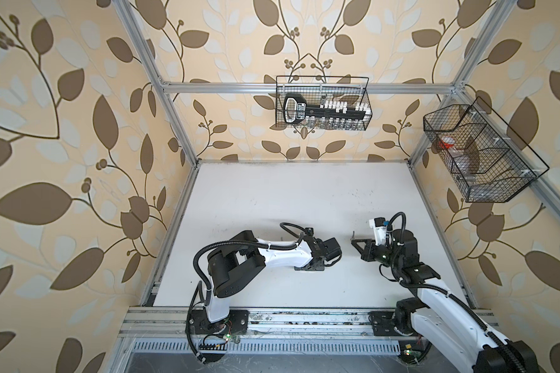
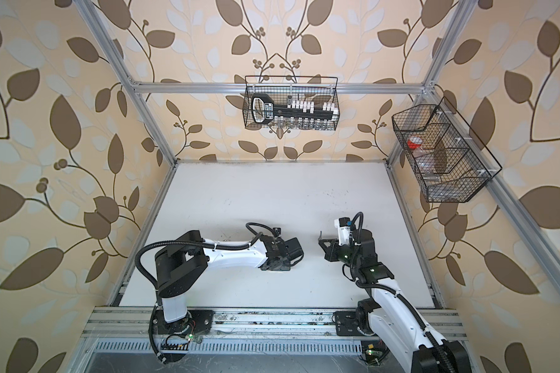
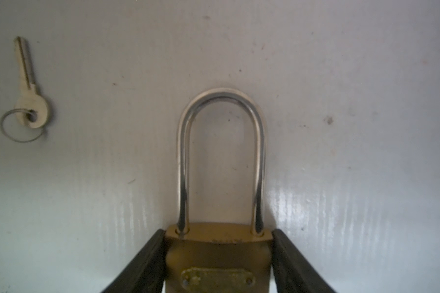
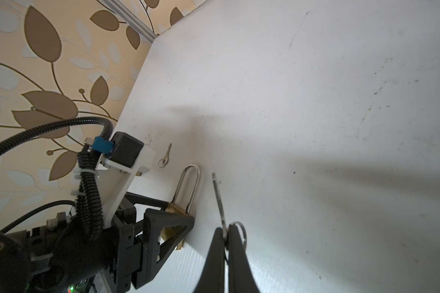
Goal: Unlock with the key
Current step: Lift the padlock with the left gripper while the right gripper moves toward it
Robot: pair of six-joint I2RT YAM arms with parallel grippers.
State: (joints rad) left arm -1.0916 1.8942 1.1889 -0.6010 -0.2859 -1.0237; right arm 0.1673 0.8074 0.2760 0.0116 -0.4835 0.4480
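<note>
Clamping padlock [image 3: 217,253], seemingly locked, in left pincer [image 3: 219,234] | right pincer [image 4: 226,229] pinches key [image 4: 218,196], blade outward

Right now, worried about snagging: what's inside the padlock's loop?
Only bare table shows through the loop of the padlock. Its lower end is mostly covered by the left gripper.

A brass padlock [image 3: 219,251], long steel shackle [image 3: 221,92] closed, lies on the white bench [image 3: 341,101], gripped by the left pincer [image 3: 218,234]. The right pincer [image 4: 226,232] pinches a silver key [image 4: 218,200], blade outward. A second key [image 3: 29,83], ringed, lies flat near the padlock.
</note>
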